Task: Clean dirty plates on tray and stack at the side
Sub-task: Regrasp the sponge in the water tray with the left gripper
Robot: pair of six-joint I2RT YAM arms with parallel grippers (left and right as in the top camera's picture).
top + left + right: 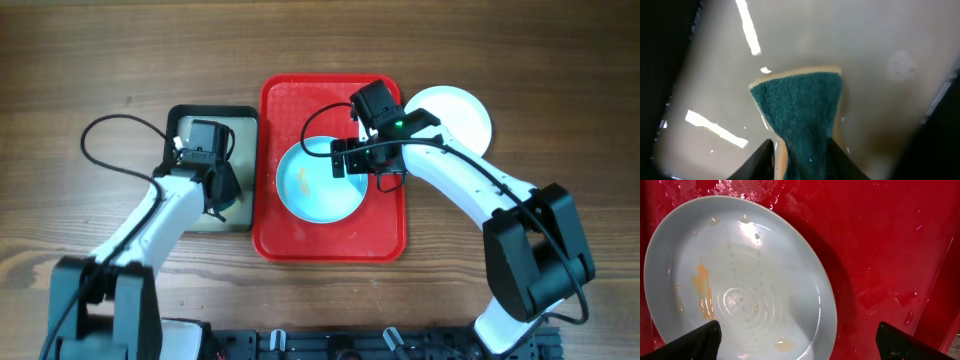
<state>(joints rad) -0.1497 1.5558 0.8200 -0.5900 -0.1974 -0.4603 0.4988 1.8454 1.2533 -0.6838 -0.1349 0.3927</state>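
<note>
While two plates (320, 185) show, one tray (290, 105).

Overhead bright & even, soft shadows. Left wrist: corners dark, glare streaks on water (740, 65). Right wrist: sharp, wet glints.

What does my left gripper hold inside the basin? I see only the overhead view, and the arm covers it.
Observer: The left gripper is shut on a sponge, dark green face toward the camera, yellow layer behind, its far end at the cloudy water.
Operator: I see one yellowish mark on the plate on the tray. Is there more dirt?
Observer: Yes. The right wrist view shows an orange smear on it, plus a pale blob near its rim and water drops.
Operator: Is this plate gripped?
Observer: No. The right gripper is open; one finger is over the plate, the other over the bare red tray.
</note>
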